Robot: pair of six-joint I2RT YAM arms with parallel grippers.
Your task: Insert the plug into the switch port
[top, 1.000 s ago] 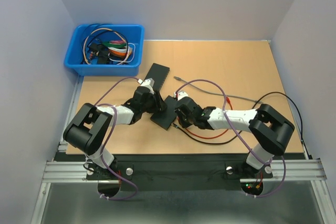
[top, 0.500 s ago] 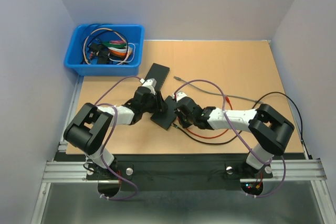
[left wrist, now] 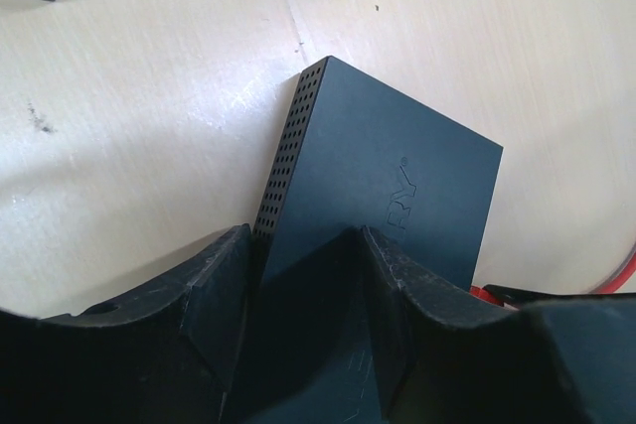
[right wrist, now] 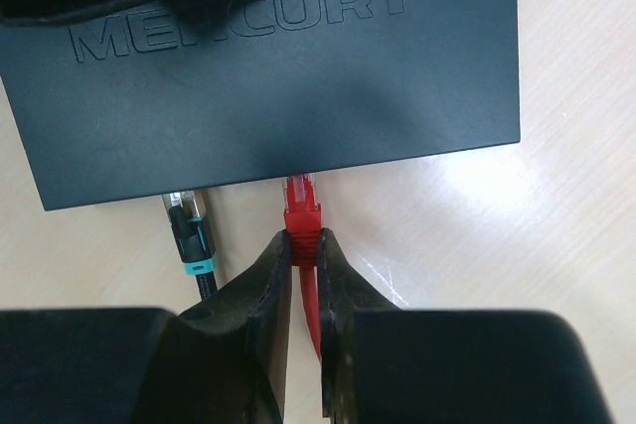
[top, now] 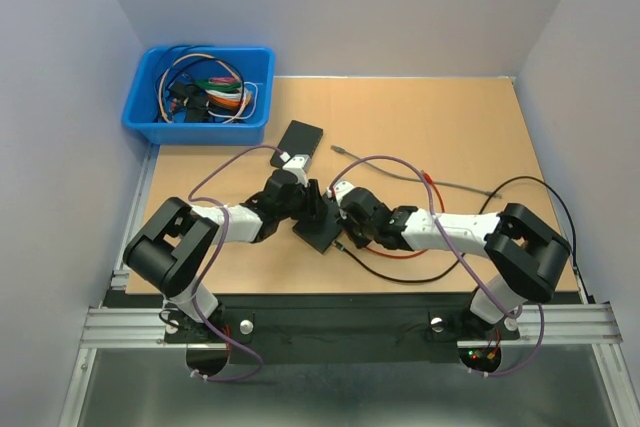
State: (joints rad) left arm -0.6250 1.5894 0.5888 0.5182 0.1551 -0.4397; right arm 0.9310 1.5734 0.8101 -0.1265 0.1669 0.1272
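On the table (top: 450, 137) in the top view, the switch (top: 322, 231) lies a little nearer to the arm bases than one second ago. The left gripper (top: 310, 211) has moved with it, and the right gripper (top: 347, 231) is just beside its right edge. In the left wrist view, the left finger is at the switch's side and the right finger is over its top. In the right wrist view, the fingers pinch the red plug (right wrist: 302, 217). Its tip touches the switch's port side, next to a black cable's plug (right wrist: 191, 235).

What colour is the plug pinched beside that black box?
Red plug; clearest in the right wrist view.
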